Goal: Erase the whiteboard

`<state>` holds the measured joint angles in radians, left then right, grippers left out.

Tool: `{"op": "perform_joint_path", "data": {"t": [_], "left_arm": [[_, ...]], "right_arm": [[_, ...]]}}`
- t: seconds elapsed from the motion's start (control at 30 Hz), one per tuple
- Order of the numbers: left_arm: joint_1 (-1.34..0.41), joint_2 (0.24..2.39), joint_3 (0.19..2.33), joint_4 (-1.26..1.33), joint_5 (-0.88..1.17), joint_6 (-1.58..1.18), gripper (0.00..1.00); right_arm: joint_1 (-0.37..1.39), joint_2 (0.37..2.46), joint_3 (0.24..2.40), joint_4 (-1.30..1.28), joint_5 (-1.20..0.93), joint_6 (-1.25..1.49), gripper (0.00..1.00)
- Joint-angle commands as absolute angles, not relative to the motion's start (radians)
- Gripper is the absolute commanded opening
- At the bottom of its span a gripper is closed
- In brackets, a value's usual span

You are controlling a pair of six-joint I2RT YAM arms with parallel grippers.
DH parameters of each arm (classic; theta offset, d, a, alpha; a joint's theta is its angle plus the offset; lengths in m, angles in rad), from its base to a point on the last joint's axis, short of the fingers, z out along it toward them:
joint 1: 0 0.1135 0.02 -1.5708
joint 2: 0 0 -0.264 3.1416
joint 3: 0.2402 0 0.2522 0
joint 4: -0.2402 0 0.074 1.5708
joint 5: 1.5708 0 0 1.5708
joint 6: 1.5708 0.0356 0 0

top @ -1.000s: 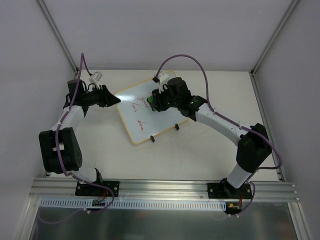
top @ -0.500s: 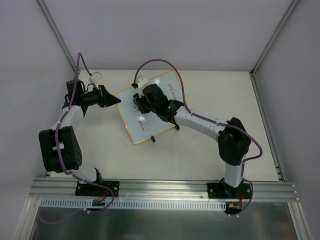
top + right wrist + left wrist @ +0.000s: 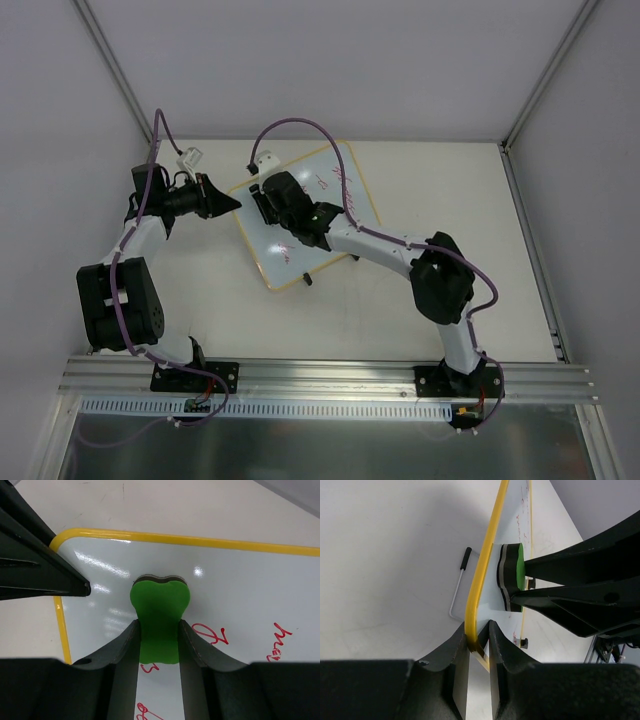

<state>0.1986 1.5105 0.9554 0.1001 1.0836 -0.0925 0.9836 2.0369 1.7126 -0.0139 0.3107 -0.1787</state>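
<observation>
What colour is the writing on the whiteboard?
Red. The writing on the whiteboard shows best in the right wrist view.

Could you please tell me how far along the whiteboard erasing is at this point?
Done: the left end effector pinches the whiteboard by its yellow frame, and the right end effector grips the green eraser. In hand: the eraser sits against the board near a corner, where the surface around it looks clean. Left: red writing elsewhere on the board needs wiping.
</observation>
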Motion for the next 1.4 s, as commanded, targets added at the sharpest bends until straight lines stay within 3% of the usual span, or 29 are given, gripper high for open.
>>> {"op": "perform_joint_path", "data": {"t": [0.0,0.13,0.4,0.57,0.87,1.03,1.17,1.37], "left_arm": [[0.186,1.482,0.923,0.110,1.085,0.031,0.00],[0.184,1.467,0.922,0.110,1.078,0.037,0.00],[0.186,1.473,0.925,0.110,1.083,0.032,0.00],[0.183,1.482,0.923,0.110,1.089,0.025,0.00],[0.166,1.485,0.920,0.110,1.088,0.025,0.00],[0.156,1.471,0.913,0.109,1.075,0.032,0.00],[0.156,1.470,0.911,0.109,1.057,0.034,0.00],[0.158,1.477,0.923,0.107,1.054,0.035,0.00]], "right_arm": [[0.983,2.039,1.668,0.009,0.379,-0.115,0.00],[0.988,1.949,1.421,0.083,0.385,-0.063,0.00],[1.015,1.852,1.168,0.120,0.367,-0.003,0.00],[1.015,1.874,1.268,0.120,0.362,0.008,0.00],[1.015,2.054,1.667,0.089,0.402,-0.083,0.00],[1.012,2.108,1.756,0.074,0.433,-0.101,0.00],[1.014,2.076,1.672,0.067,0.426,-0.081,0.00],[1.034,1.942,1.313,0.124,0.394,-0.003,0.00]]}}
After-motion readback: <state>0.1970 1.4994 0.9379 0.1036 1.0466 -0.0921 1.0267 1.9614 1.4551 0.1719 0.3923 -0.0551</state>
